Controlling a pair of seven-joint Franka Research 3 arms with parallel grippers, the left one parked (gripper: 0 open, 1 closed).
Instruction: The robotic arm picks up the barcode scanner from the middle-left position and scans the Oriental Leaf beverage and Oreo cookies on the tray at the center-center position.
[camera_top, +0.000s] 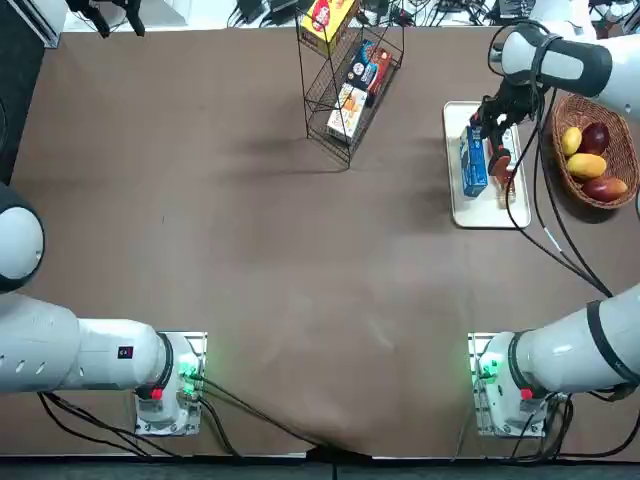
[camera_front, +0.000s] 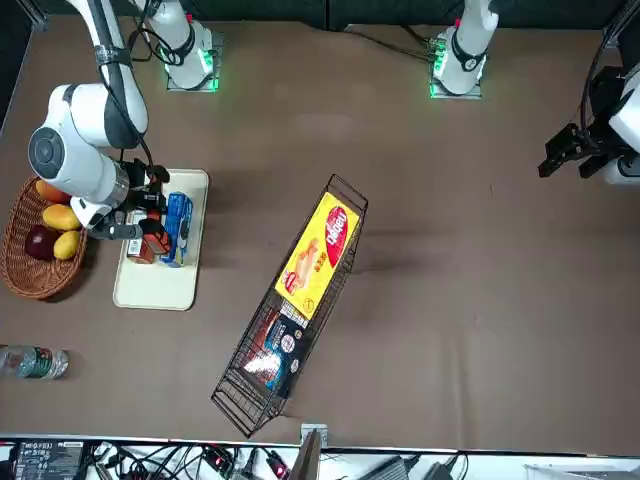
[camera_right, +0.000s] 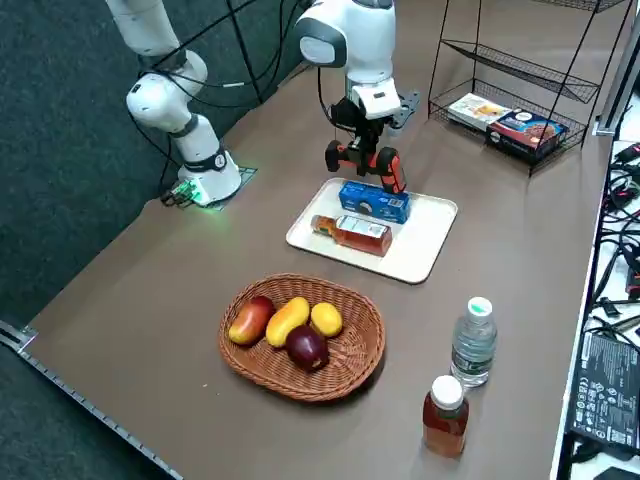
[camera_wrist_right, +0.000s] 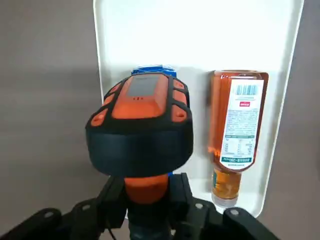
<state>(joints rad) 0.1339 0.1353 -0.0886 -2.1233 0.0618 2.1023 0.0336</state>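
Note:
My right gripper (camera_right: 362, 125) is shut on the handle of the orange and black barcode scanner (camera_right: 365, 160), which hangs over the robot-side edge of the white tray (camera_right: 420, 250). In the wrist view the scanner's head (camera_wrist_right: 142, 127) covers most of the blue Oreo cookies (camera_wrist_right: 152, 70). Beside them lies the Oriental Leaf beverage (camera_wrist_right: 237, 135), its white label and barcode facing up. Both lie flat on the tray, the Oreo cookies (camera_right: 373, 201) nearer the scanner and the beverage (camera_right: 355, 232) beyond. From overhead, the gripper (camera_top: 497, 125) is above the Oreo cookies (camera_top: 473, 165).
A wicker basket of fruit (camera_right: 300, 335) sits close beside the tray. A clear water bottle (camera_right: 473, 342) and a brown bottle (camera_right: 445, 415) stand past the basket. A tilted wire rack (camera_top: 350, 75) holding snack boxes is at the table's far middle.

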